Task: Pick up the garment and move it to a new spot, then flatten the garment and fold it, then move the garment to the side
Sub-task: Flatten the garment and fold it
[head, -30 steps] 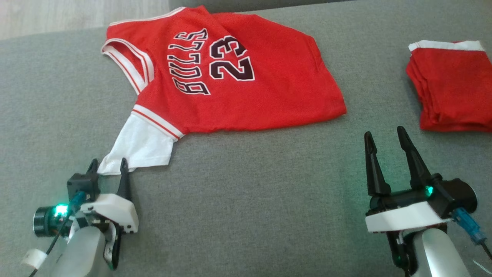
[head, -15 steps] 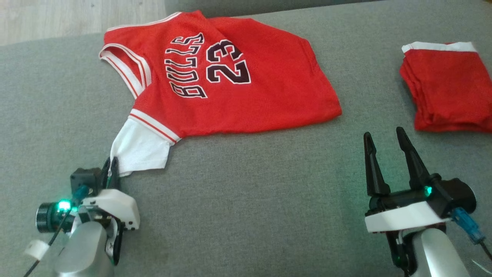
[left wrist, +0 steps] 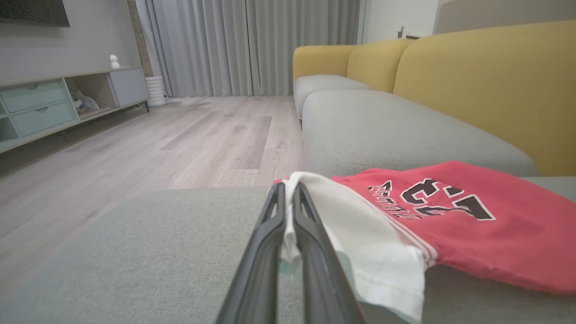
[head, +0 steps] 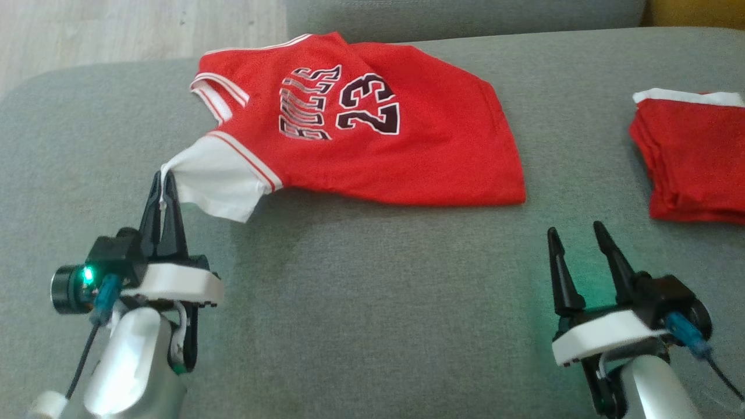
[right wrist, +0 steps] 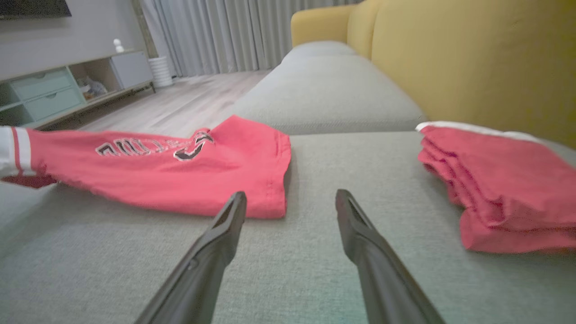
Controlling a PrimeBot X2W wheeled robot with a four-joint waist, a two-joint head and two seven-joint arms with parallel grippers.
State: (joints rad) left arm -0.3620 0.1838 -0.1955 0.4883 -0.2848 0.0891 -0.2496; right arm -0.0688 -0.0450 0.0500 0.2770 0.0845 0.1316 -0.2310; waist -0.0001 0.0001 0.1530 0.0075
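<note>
While clamping sleeve (head: pixel 218 189), left pincer (head: pixel 163 176) angled upward

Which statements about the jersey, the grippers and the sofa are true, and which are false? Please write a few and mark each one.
1. The left gripper is shut on the white sleeve of the jersey. True.
2. The right gripper holds the jersey. False: it is open, over the bare sofa, apart from the jersey.
3. The jersey shows the number 23. True.
4. The folded red pile lies on the jersey. False: it lies apart, to its right.
</note>
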